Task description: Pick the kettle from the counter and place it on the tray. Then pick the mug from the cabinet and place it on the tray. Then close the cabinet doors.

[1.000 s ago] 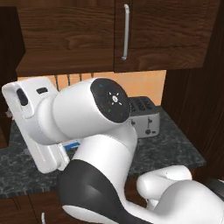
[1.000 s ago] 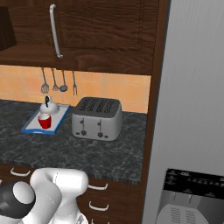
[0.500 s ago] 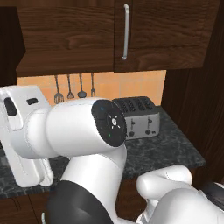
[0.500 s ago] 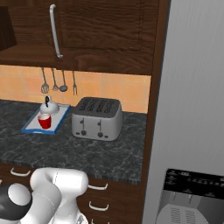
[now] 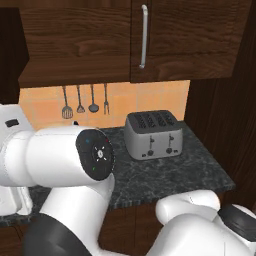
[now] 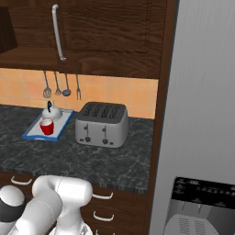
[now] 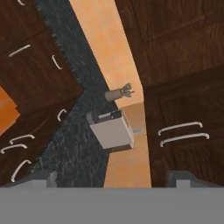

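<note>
Claw (image 7: 113, 180) is released, its two tips spread wide with nothing between them. The hand view looks along a far stretch of tabletop, not at the cabinet.

In the right base view the kettle (image 6: 52, 111) stands at the back of the tray (image 6: 34, 136) and the red mug (image 6: 46, 127) sits just in front of it, both inside the blue rim. By that, both placing steps look done and the step in hand is closing the cabinet doors.

Above the tray, the cabinet door (image 6: 110, 32) with the silver bar handle (image 6: 57, 32) looks flush with the cabinet front. A darker panel (image 6: 7, 27) at the upper left edge of that view may be the other door standing open, though I cannot tell for sure.

Outward from the tray, the toaster (image 6: 101, 124) stands just beside it on the dark tabletop (image 6: 69, 158), and kitchen utensils (image 6: 59, 85) hang on the orange tiles behind.

The next move likely calls for swinging the arm up and round to the open panel, setting the claw against its outer face, and pushing it to the seam while staying well above the kettle's handle.
</note>
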Robot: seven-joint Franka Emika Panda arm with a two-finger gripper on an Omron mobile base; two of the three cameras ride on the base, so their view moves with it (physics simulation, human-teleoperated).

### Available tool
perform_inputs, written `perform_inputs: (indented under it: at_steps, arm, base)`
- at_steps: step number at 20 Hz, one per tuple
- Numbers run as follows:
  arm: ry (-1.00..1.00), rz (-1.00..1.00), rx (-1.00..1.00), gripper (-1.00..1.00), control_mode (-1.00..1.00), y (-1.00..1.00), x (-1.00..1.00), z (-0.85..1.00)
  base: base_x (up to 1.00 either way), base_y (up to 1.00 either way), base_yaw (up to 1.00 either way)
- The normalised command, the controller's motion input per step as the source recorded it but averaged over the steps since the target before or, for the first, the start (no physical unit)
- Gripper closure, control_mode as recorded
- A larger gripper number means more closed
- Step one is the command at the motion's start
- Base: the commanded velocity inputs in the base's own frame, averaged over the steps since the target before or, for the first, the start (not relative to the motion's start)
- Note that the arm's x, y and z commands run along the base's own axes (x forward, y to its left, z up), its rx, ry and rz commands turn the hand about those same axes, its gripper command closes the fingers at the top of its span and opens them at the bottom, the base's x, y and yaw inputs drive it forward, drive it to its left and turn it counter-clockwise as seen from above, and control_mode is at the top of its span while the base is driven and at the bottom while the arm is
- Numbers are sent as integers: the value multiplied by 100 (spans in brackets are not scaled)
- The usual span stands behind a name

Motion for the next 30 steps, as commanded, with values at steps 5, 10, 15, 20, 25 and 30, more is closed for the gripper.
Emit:
perform_inputs:
  at_steps: [5,10,15,20,25,30]
  arm:
    - [-9,3,0,-100,-100,32,26,0]
    - [-4,0,0,-100,-100,9,31,0]
    - [0,0,0,-100,-100,0,44,0]
    - [0,-2,0,-100,-100,-3,44,0]
    - [1,-19,0,-100,-100,-40,30,3]
    - [3,-25,0,-100,-100,-62,21,7]
  base:
    - [0,0,0]
    - [0,0,0]
    - [0,0,0]
    - [0,0,0]
    - [0,0,0]
    - [0,0,0]
